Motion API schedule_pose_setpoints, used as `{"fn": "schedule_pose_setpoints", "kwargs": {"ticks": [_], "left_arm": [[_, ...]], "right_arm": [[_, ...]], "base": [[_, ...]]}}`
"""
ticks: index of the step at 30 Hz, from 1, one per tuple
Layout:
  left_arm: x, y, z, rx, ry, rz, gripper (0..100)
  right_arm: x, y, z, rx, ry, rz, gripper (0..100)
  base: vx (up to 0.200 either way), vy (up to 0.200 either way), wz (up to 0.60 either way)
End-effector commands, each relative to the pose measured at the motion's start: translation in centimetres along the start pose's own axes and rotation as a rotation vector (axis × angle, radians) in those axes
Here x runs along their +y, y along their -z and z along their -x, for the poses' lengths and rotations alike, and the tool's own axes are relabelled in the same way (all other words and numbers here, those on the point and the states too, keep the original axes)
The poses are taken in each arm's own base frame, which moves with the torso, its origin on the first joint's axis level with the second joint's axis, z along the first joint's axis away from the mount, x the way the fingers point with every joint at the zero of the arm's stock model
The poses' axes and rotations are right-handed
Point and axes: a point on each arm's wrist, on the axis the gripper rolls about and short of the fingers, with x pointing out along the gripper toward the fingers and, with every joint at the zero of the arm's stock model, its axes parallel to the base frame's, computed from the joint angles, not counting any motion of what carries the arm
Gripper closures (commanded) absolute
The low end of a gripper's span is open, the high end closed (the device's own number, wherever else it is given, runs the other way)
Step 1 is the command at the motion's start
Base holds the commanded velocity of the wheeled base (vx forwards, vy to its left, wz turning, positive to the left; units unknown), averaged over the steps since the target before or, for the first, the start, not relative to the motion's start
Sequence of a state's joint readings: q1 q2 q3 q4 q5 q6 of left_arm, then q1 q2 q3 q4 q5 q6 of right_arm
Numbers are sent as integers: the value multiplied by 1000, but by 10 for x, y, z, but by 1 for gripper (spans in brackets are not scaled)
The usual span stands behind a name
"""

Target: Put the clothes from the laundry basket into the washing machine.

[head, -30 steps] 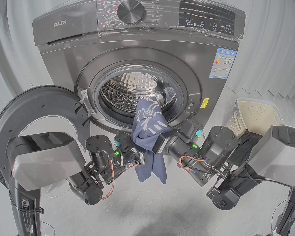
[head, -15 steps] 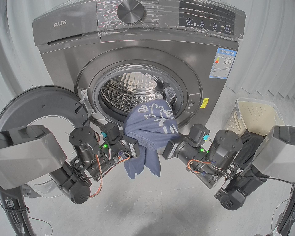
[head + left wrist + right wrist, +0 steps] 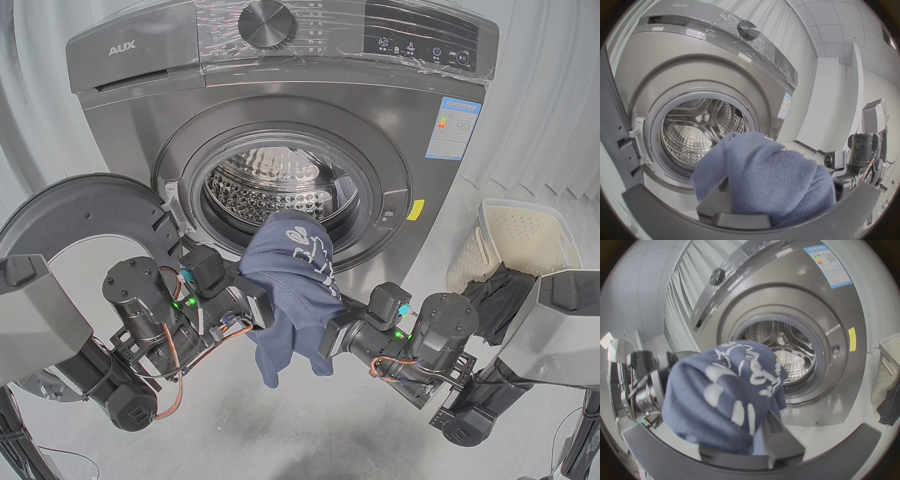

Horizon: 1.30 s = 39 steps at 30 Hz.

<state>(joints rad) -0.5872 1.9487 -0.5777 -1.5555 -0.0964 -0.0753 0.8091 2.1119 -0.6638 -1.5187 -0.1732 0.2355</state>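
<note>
A blue garment [image 3: 289, 270] with white print hangs bunched between my two grippers, just in front of and below the washing machine's open drum [image 3: 275, 181]. My left gripper [image 3: 261, 305] is shut on its left side and my right gripper [image 3: 326, 324] is opening on its right side. The cloth drapes over both, hiding most of the fingers. In the left wrist view the garment [image 3: 768, 175] covers the left gripper [image 3: 747, 203]. In the right wrist view the garment [image 3: 725, 396] lies over the right gripper [image 3: 743, 443]. The laundry basket [image 3: 522, 234] stands at the right with a dark garment [image 3: 500, 303] hanging over its rim.
The washer's round door [image 3: 81, 215] stands swung open at the left, close behind my left arm. The grey machine front [image 3: 400, 144] rises ahead. Bare grey floor [image 3: 300, 431] lies below the arms. Pale curtains hang behind.
The garment's top has come down and left from the drum's mouth. My left arm rose, my right arm dropped lower and back, both still holding the cloth.
</note>
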Motion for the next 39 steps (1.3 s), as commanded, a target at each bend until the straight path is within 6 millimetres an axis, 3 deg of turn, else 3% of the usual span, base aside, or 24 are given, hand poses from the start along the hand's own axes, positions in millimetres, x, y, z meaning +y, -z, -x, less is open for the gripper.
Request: {"fn": "schedule_pose_setpoints", "kwargs": {"ticks": [1, 3, 6, 9, 13, 15, 16, 18, 20, 27, 32, 39], "left_arm": [[-2, -10, 8, -19, 10, -5, 100], [-2, -12, 9, -24, 2, -7, 100], [1, -15, 17, -21, -9, -26, 100], [8, -20, 30, -13, -33, -68, 100], [15, -19, 37, 3, -63, -74, 100], [15, -19, 37, 3, -63, -74, 100], [21, -17, 44, 21, -86, -80, 100], [22, -16, 45, 27, -90, -81, 100], [24, -15, 50, 40, -103, -78, 100], [27, -6, 62, 95, -117, -84, 100], [25, -5, 63, 104, -79, -82, 100], [24, -5, 62, 100, -64, -81, 100]], "right_arm": [[6, 2, 2, 2, -22, -1, 0], [6, -2, 7, 5, -34, 1, 0], [10, -8, 32, 45, -100, 23, 0], [11, -12, 74, 122, -196, 57, 0], [-1, -11, 99, 178, -183, 81, 0], [-1, -11, 99, 178, -183, 81, 0], [-12, -16, 108, 176, -141, 76, 0], [-18, -18, 108, 172, -118, 74, 0], [-36, -22, 107, 160, -43, 82, 0], [-56, -27, 116, 156, 42, 93, 0], [-59, -21, 120, 191, 55, 91, 0], [-56, -20, 119, 195, 43, 92, 0]], "base": [[0, 0, 0], [0, 0, 0], [0, 0, 0], [0, 0, 0], [0, 0, 0], [0, 0, 0], [0, 0, 0], [0, 0, 0], [0, 0, 0], [0, 0, 0], [0, 0, 0], [200, 0, 0]]}}
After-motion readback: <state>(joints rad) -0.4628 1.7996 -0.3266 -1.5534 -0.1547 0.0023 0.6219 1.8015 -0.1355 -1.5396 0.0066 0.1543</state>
